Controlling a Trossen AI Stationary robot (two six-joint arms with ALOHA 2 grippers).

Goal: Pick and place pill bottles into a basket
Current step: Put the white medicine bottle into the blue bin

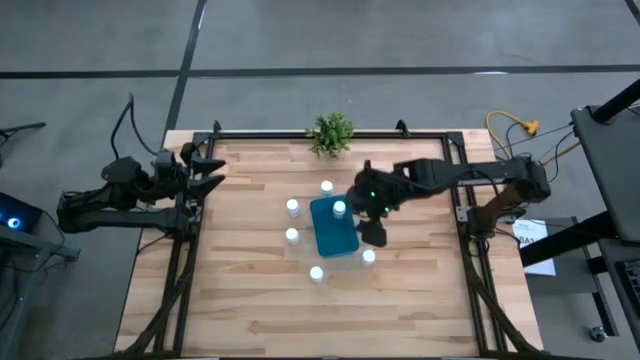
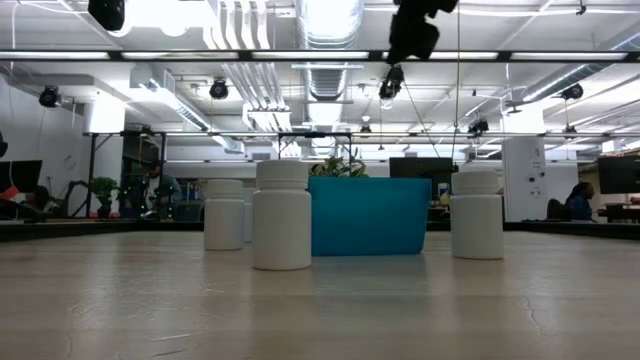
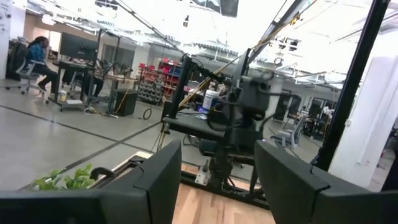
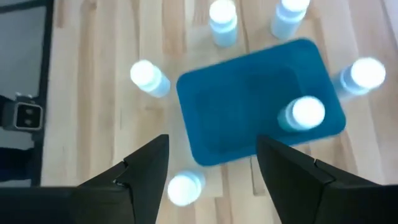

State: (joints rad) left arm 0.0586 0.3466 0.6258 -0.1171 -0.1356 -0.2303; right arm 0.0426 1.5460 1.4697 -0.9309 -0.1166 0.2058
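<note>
1. The right hand [image 1: 374, 232] hung above the surface [image 1: 240, 300] at the basket's right edge, its fingers [image 4: 146, 163] spread with nothing between them. From the right wrist view, the basket [image 4: 242, 118] lay straight ahead and below the fingers.

2. The nearest loose bottle to that hand [image 1: 369, 257] stood just beside the basket's near-right corner, almost under the hand and a little toward the front edge of the surface (so the next reach looked like a short drop rather than a sideways move). It stood upright, long axis vertical, cap up.

3. The left hand [image 1: 212, 167] waited at the far left edge of the surface, well apart from every bottle; its fingers [image 3: 163, 177] stood apart, holding nothing. The right arm was plainly the nearer one.

4. Count of pill bottles: six in all. One [image 1: 339, 209] stood inside the basket at its far right part; five stood on the surface around it.

5. Those five: one beyond the basket [image 1: 326, 187], two on its left [image 1: 292, 207] [image 1: 292, 236], one in front [image 1: 316, 273], and the one at the right corner.

6. One basket [image 1: 332, 236], teal-blue, its long side running front to back, and one potted plant [image 1: 331, 132] at the far edge.
</note>
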